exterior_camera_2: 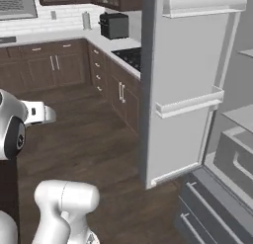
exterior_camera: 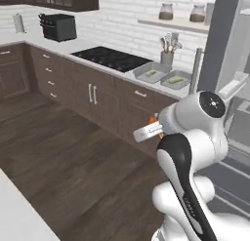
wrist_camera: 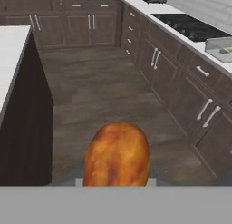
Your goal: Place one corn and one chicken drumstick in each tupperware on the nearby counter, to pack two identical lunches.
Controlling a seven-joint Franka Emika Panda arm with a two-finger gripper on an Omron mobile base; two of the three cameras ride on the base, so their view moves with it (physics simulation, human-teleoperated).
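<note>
Item 1, gripper [wrist_camera: 117, 184]: jaws drawn close and clamped on 1 chicken drumstick [wrist_camera: 117, 154]. In the hand view the orange-brown meaty bulb fills the lower centre, standing up out of the finger tips, which it hides; its long axis appears to run along the gripper's own line, bone end hidden. In the left base view a small orange patch [exterior_camera: 152, 120] shows at the wrist, carried in the air above the dark wood floor [exterior_camera: 73, 157] and in front of the cabinets [exterior_camera: 97, 96], touching nothing else.

Item 2, counter [exterior_camera: 63, 47]: pale top over dark brown cabinets with silver bar handles, running along the wall ahead of the arm. In the hand view it lies up and to the right of the held drumstick.

Item 3, tupperware, 2 pieces: larger tray [exterior_camera: 152, 72] and smaller tray [exterior_camera: 176, 80], side by side on the counter just on the near side of the black cooktop [exterior_camera: 111, 57], near the utensil holder [exterior_camera: 167, 57]. Each holds 1 yellow-green ear of corn [exterior_camera: 152, 73]; no drumstick is visible in either. One tray edge [wrist_camera: 219, 48] shows at the right margin of the hand view.

Governing relation: both trays lie forward and above the gripper, well apart from it; judged, the carry has to rise over the counter edge, then lower the drumstick beside the corn.

Item 4, surroundings: black toaster [exterior_camera: 58, 26] at the far counter end; open fridge door [exterior_camera_2: 183, 85], near the arm's right side.
</note>
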